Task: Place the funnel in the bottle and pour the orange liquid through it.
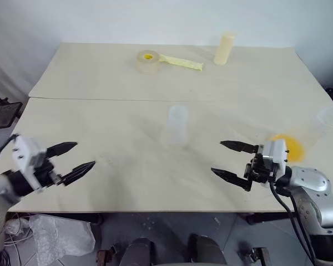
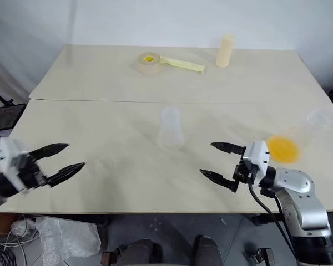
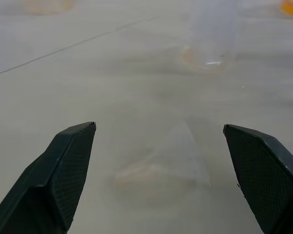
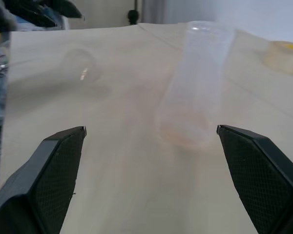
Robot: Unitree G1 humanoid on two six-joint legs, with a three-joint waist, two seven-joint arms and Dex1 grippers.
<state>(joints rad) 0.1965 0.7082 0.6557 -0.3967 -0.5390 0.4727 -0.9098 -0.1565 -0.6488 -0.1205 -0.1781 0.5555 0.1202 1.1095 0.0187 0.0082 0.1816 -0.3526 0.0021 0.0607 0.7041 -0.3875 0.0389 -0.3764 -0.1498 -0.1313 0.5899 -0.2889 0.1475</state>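
Now you face a pale beige worktop (image 1: pixel 100 83) of two boards against a white wall. Your clear cylindrical plastic bottle (image 1: pixel 177 125) stands upright mid-worktop, the small transparent funnel (image 2: pixel 104 164) lying near your left gripper (image 1: pixel 77 157). Orange liquid (image 1: pixel 291 145) sits beside the right gripper (image 1: pixel 228 159). Both jaws are spread, empty.

1. A roll of yellow tape (image 1: pixel 147 60) is seen lying flat at the far side of the pale surface (image 1: pixel 100 77), with a loose yellow strip (image 1: pixel 181 62) trailing off it toward the right.
2. An opaque cream cylinder (image 1: pixel 224 49) is stood upright a bit right of that strip, not touching it.
3. A crumpled clear plastic bag (image 1: pixel 61 235) is left on the floor under the surface's near left edge.
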